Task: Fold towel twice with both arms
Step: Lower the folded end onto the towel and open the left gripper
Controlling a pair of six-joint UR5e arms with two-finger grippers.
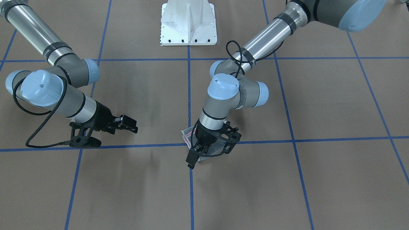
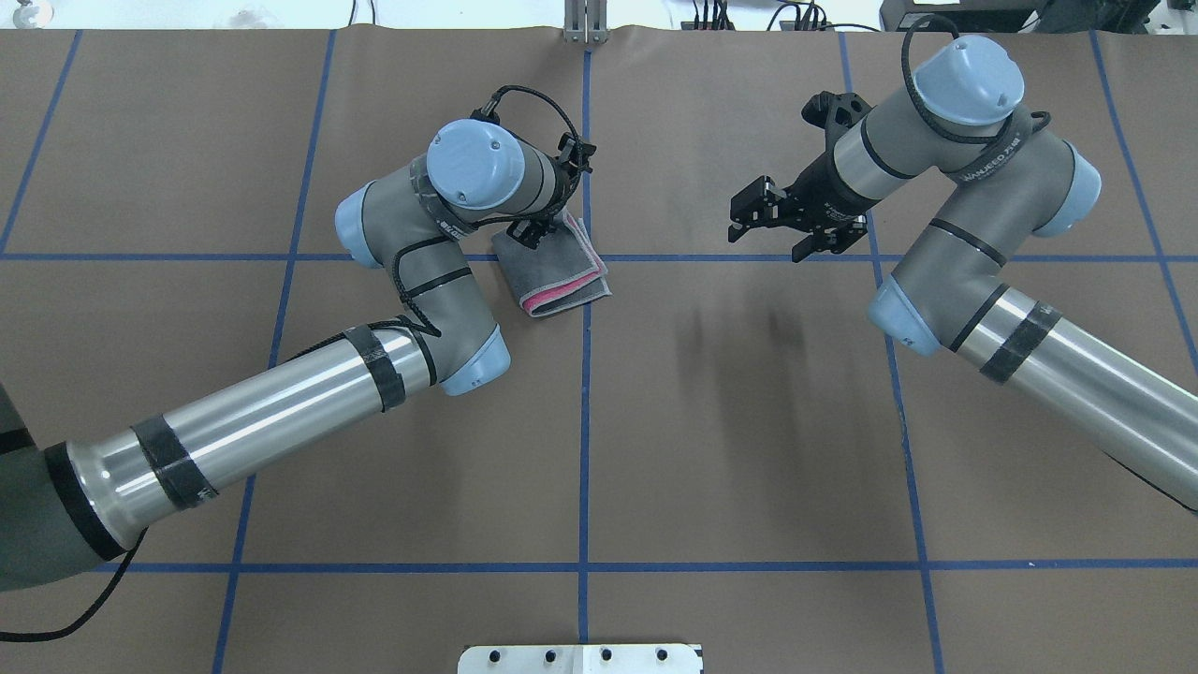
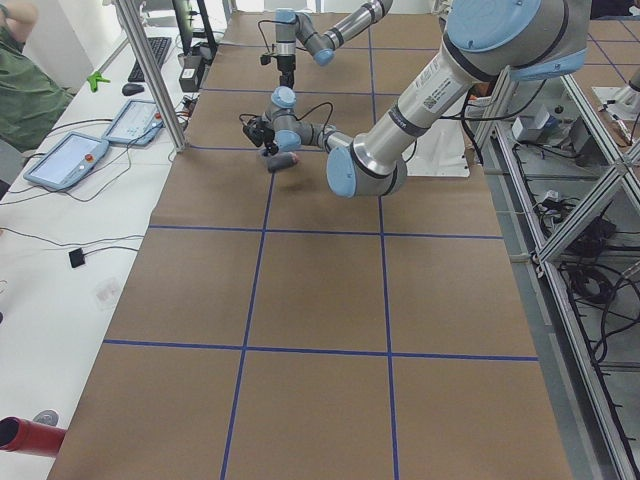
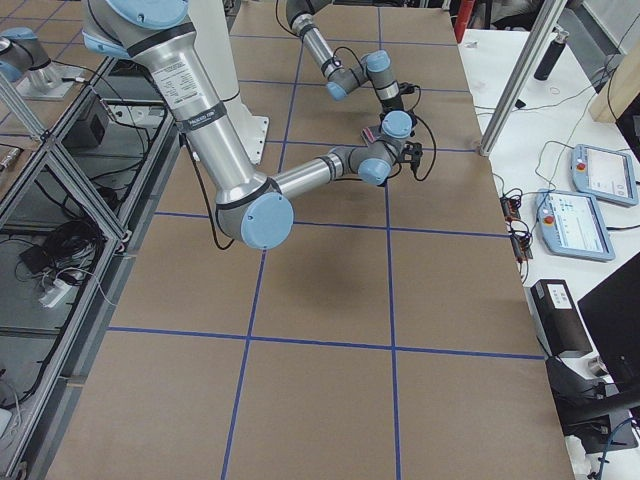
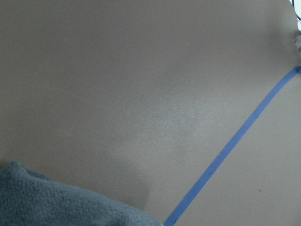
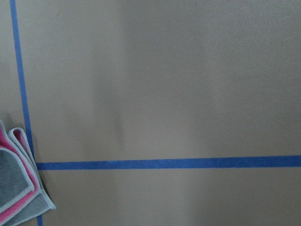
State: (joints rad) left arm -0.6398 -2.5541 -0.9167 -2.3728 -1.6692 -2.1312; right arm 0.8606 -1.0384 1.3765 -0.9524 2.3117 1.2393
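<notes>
At centre-left, the left gripper (image 2: 532, 234) hangs over the folded towel (image 2: 562, 279); I cannot tell how its jaws stand. The right gripper (image 2: 772, 229) has its jaws spread. Lifting carelessly could snag the layers and undo the folds.

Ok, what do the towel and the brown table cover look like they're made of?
The towel looks like soft terry or fleece cloth: nubby matte pile in the left wrist view, grey outside, pink showing between layers, pale stitched edging. The table cover looks like matte brown paper or card: smooth, no weave, faint sheen; which one is unclear. Its blue lines look like tape.
</notes>
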